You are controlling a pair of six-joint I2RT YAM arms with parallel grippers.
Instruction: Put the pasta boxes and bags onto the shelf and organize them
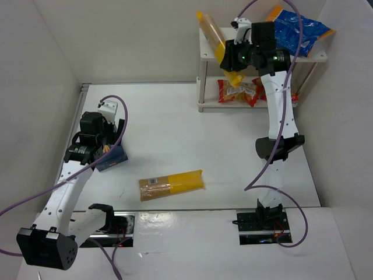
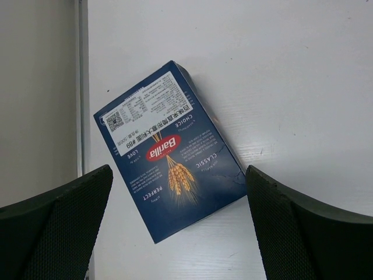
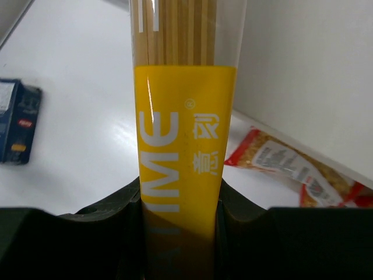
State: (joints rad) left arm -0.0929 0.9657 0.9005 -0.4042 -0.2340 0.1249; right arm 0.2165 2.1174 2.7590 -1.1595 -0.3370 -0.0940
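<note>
Two yellow spaghetti packets appear in the top view. The loose packet lies flat near the tabletop's front edge. The held packet tilts at the left end of the white shelf, clamped in the right claw. Only the right wrist view shows its white lettering, "ME" plus Chinese characters. Red-and-yellow bags sit on the lower tier, a blue-and-orange bag on top. The left wrist view reads the dark-blue pasta box: "Barilla", "CLASSIC", wheat ears, a white QR label. It lies flat near the tabletop's left edge, below the left claw, whose fingers are spread wide apart.
</note>
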